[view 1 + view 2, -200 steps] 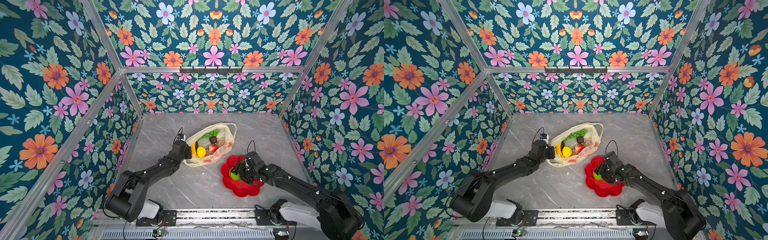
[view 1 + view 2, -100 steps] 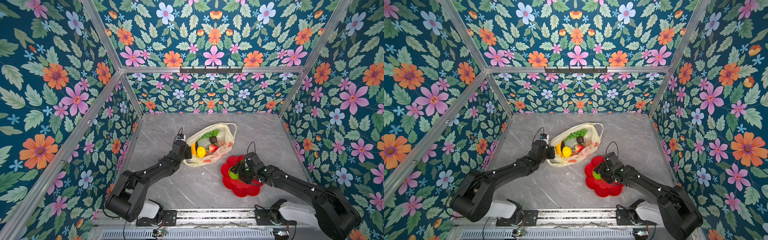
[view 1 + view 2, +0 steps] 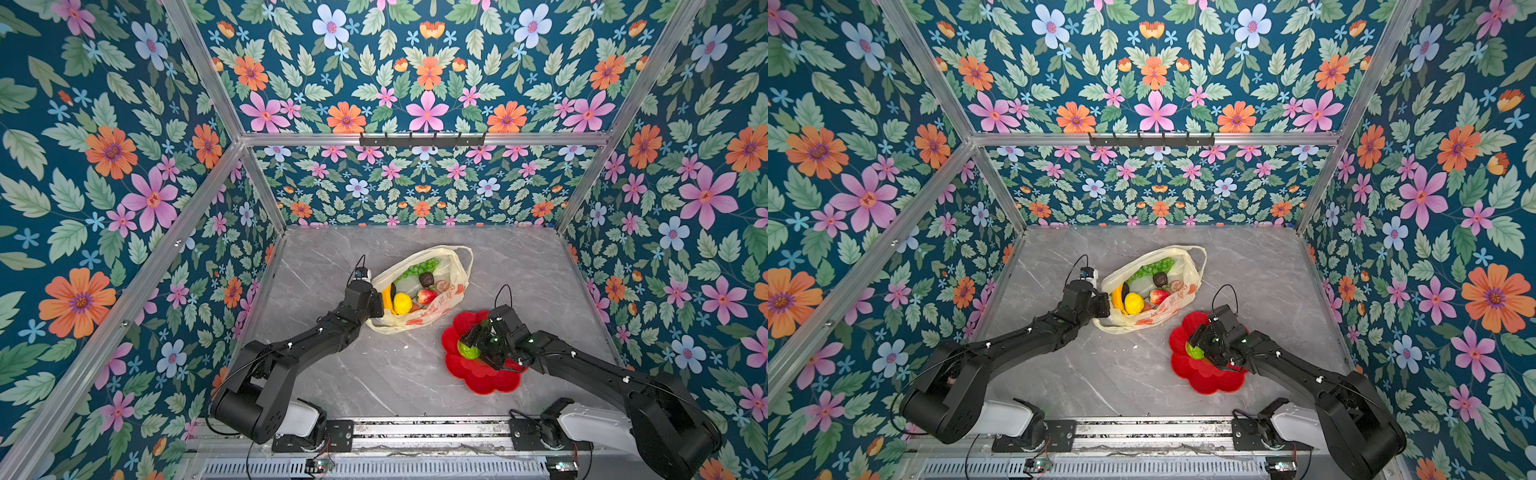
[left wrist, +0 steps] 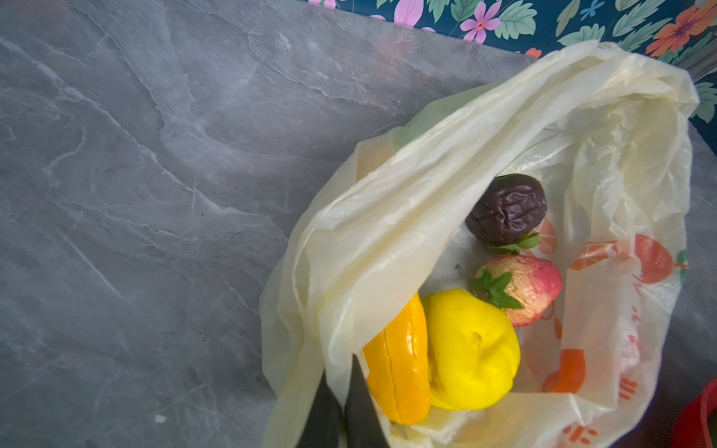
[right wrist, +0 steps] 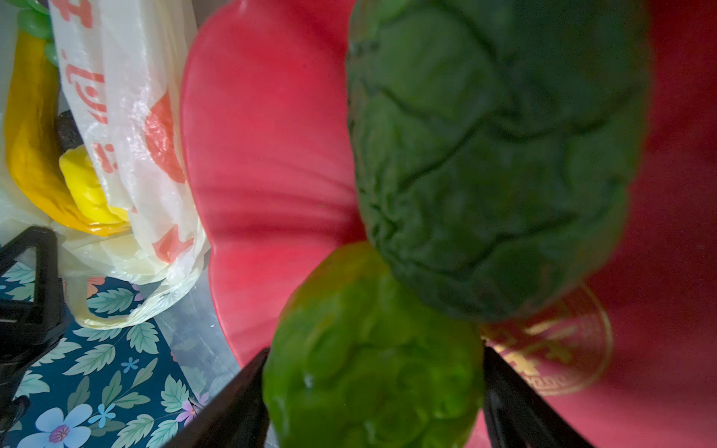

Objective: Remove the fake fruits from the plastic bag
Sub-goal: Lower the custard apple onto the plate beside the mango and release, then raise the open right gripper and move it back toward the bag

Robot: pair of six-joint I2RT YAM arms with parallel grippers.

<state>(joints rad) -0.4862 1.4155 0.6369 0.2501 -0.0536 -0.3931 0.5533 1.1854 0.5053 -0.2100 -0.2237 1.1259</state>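
Both top views: plastic bag point(image 3: 453, 286) lies open mid-surface point(image 3: 374, 374) w/ fake fruits point(image 3: 402, 302) inside; left hand point(image 3: 377, 305) at its rim, tips hidden by its own body; right hand point(image 3: 473, 345) over the red plate point(image 3: 482, 380) covers most of a lime-green ball point(image 3: 466, 350). Left wrist view: fingers point(image 4: 361, 403) pressed together, pinching the bag's film next to banana point(image 4: 399, 360) & lemon point(image 4: 469, 349); grapes point(image 3: 419, 267), plain from above, are just a green tint behind film here. Right wrist view, blurry: ball sits on the plate between the hand's fingers point(image 5: 232, 407), just beside a dark green piece point(image 5: 492, 155); can't tell if it's squeezed or loose.
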